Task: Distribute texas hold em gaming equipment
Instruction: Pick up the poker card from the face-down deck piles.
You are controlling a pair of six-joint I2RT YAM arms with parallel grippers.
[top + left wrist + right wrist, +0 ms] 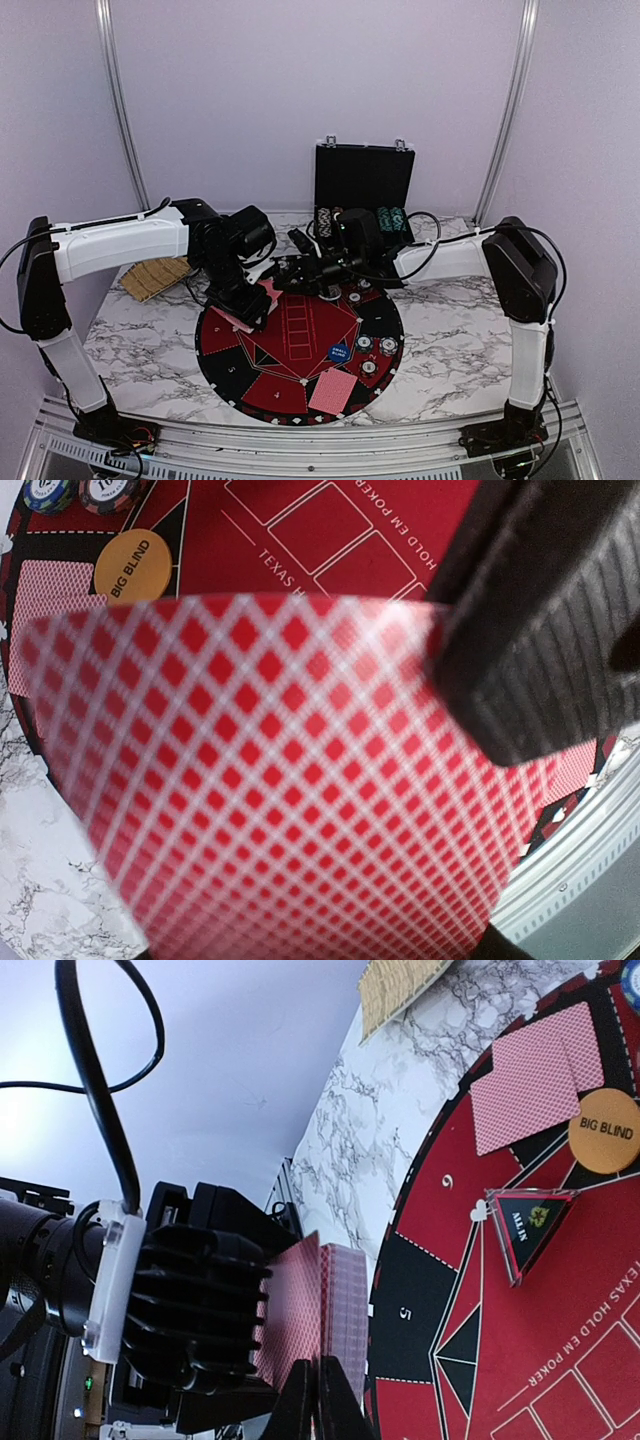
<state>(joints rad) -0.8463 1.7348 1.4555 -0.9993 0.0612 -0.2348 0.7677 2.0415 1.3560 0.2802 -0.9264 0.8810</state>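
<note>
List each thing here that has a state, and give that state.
Left gripper: jaws shut on held cards.
Right gripper: jaws shut, seemingly pinching those cards' edge.
Black case: lid open, standing upright.
Dealt cards: face down, flat on the mat.
Big blind disc: flat, label up.
All-in marker: flat, label up.

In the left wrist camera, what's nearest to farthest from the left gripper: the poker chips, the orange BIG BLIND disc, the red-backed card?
From the left gripper:
1. red-backed card, held in it, foreground.
2. orange BIG BLIND disc, upper left, beyond the card.
3. poker chips, top-left corner, past the disc.
</note>
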